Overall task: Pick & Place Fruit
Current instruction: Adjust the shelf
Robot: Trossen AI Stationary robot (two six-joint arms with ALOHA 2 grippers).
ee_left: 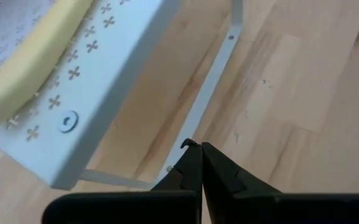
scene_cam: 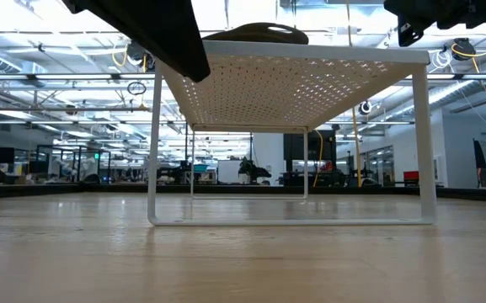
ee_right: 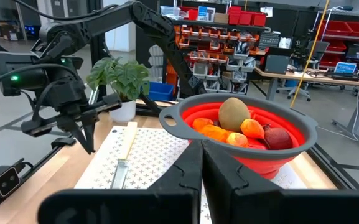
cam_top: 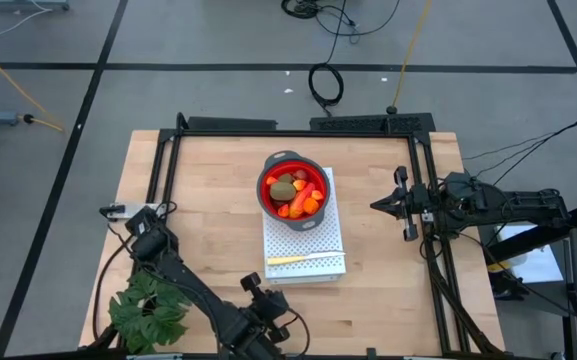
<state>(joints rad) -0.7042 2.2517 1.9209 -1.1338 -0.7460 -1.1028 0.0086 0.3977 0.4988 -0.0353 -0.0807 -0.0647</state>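
Note:
The fruit lies in a red bowl with a grey rim (cam_top: 293, 190) (ee_right: 241, 134), which stands on the far part of a white perforated rack (cam_top: 308, 245). In the bowl are an olive-brown oval (ee_right: 233, 113), a dark red ball (ee_right: 279, 137) and orange pieces (ee_right: 216, 132). My right gripper (cam_top: 376, 205) (ee_right: 203, 148) is shut and hovers to the right of the bowl, pointing at it, apart from it. My left gripper (cam_top: 251, 284) (ee_left: 199, 148) is shut, near the rack's near left corner and above its foot bar (ee_left: 210, 87).
A pale yellow knife (cam_top: 293, 259) (ee_right: 124, 149) lies across the rack's near part. A green leafy plant (cam_top: 148, 310) stands at the table's near left corner beside the left arm. A black frame (cam_top: 298, 125) runs along the far and right sides. Bare wood lies left of the rack.

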